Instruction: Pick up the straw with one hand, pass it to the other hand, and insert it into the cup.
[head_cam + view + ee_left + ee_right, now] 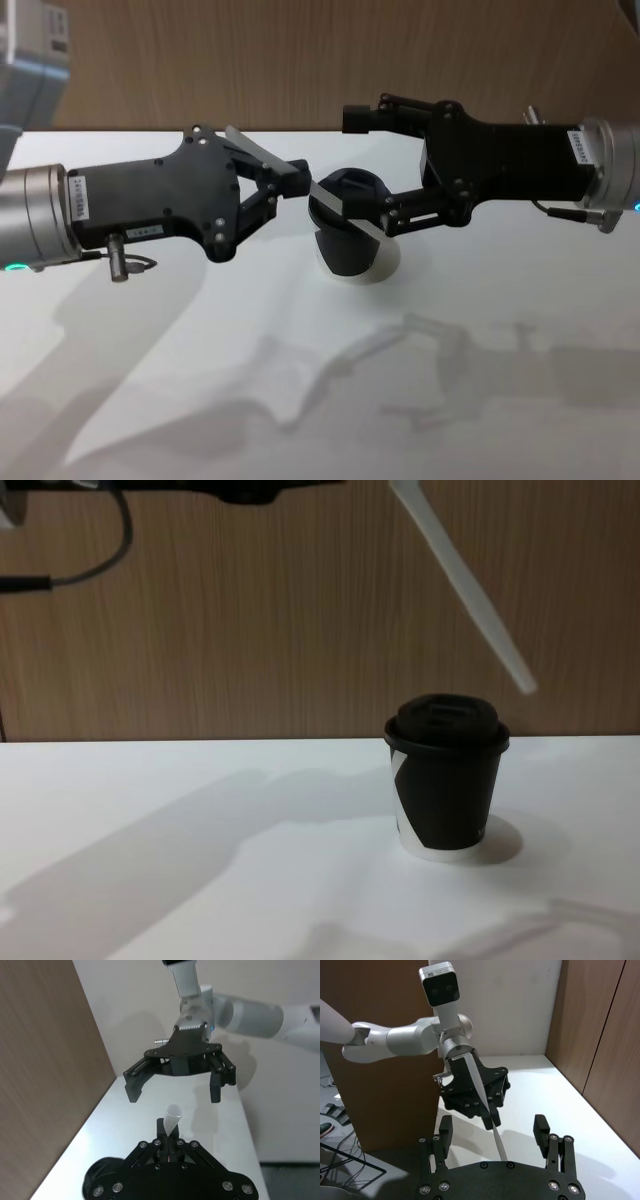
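Note:
My left gripper (292, 180) hovers above the table, shut on the straw (345, 205), a thin white tube slanting down to the right. In the left wrist view the straw's open end (173, 1117) sticks out past the closed fingers. Facing it, my right gripper (368, 170) is open, one finger on each side of the straw's free end. The right wrist view has the straw (485, 1105) running between its spread fingers (542, 1130), apart from both. The black lidded cup (345, 255) stands upright on the table just below. In the chest view the straw's tip (520, 680) hangs above the cup (445, 790).
The white table (200, 380) has open room in front of and to both sides of the cup. A brown wood-grain wall (300, 60) runs along the table's far edge.

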